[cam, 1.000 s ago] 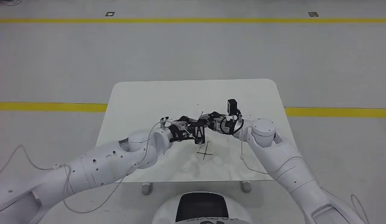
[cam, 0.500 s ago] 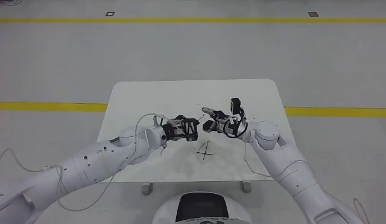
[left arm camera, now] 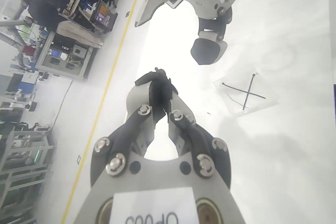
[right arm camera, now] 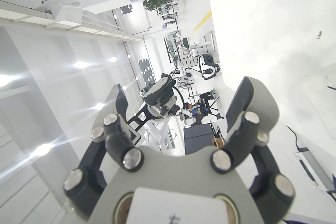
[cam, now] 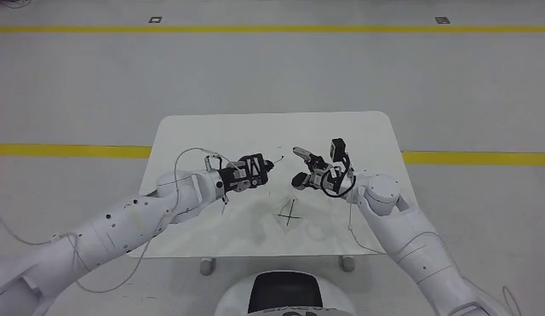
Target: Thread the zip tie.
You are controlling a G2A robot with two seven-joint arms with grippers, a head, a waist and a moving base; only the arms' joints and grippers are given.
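Both grippers have drawn apart since the earlier frame, when they met above the middle of the table (cam: 187,137). Nearest the robot, two crossed ties (cam: 289,211) lie on a clear sheet, untouched. Beyond them, the left gripper (cam: 266,164) is clamped on the zip tie (left arm camera: 160,74), whose thin end projects past the fingertips toward the right gripper (cam: 300,167). The right gripper stands wide open and holds nothing, with a gap between the two. Whether the tie is already looped cannot be told. Recommended procedure: keep the left clamp firm, bring the open jaws square to the projecting end, and close only once it lies between the pads. Then feed it straight, without twisting.
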